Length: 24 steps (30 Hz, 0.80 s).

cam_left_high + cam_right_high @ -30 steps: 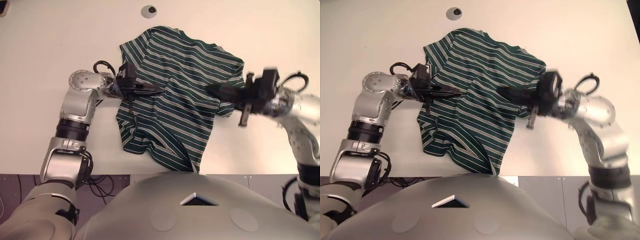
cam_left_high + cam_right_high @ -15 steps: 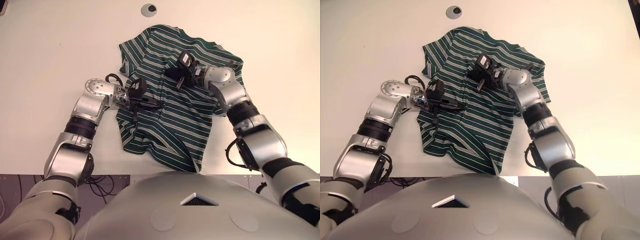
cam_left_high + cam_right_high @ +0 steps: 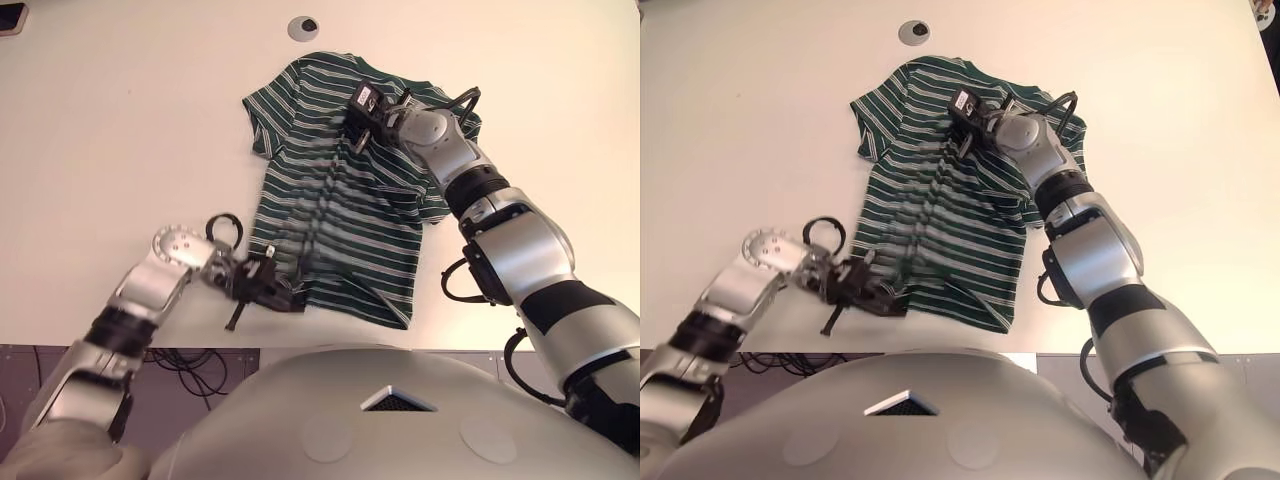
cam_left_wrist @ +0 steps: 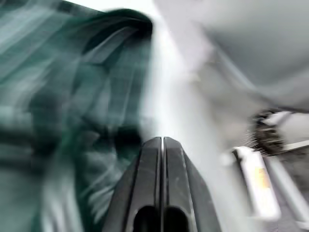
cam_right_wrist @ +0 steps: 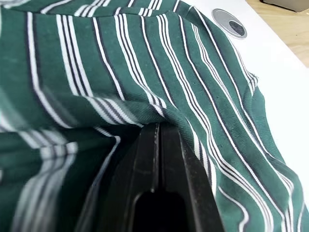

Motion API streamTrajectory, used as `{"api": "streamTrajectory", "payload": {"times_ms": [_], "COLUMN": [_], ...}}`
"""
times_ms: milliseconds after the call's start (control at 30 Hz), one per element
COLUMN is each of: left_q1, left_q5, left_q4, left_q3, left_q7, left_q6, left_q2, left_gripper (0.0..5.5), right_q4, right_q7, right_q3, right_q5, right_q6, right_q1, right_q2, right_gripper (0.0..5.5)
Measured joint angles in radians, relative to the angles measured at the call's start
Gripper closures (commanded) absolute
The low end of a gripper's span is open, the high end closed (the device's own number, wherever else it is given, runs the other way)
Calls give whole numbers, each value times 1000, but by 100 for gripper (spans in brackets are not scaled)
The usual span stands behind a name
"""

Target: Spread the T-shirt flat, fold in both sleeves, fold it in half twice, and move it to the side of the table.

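Note:
The green striped T-shirt [image 3: 350, 210] lies stretched lengthwise on the white table [image 3: 120, 150], with its far end near the back and its hem near the front edge. My left gripper [image 3: 288, 300] is at the near left corner of the hem. Its fingers [image 4: 153, 159] are pressed together at the fabric's edge, shut with nothing between them. My right gripper [image 3: 353, 125] rests on the far part of the shirt near the collar. The right wrist view shows this gripper [image 5: 157, 126] shut, with a ridge of striped cloth [image 5: 120, 72] bunched over its tip.
A round grey grommet [image 3: 302, 26] sits in the table behind the shirt. A dark object [image 3: 10, 14] lies at the far left corner. The table's front edge [image 3: 60, 346] runs between my left gripper and my body. Bare tabletop lies to the left and right of the shirt.
My left gripper has pulled back toward the table's front edge, dragging the shirt's near left corner and stretching the cloth. My right gripper has moved inward from the shirt's right side and down onto the cloth near the collar.

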Motion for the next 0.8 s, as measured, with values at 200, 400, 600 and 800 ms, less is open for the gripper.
{"api": "streamTrajectory", "payload": {"times_ms": [200,400,600,800], "left_q1": [123,-60,-308,-594], "left_q5": [-148,-379,-349,-68], "left_q4": [-140,-122,2,357], "left_q3": [93,323,411,390], "left_q7": [9,227,567,845], "left_q6": [85,198,296,202], "left_q2": [76,-70,-211,-272], "left_gripper": [548,548,548,548], "right_q4": [8,-85,-341,-740], "right_q7": [9,102,107,87], "right_q3": [-10,-22,-38,-54], "right_q5": [-23,-18,-35,-50], "right_q6": [-69,-286,-402,-361], "right_q1": [16,135,310,444], "right_q2": [-8,-40,-93,-123], "right_gripper": [550,550,550,550]}}
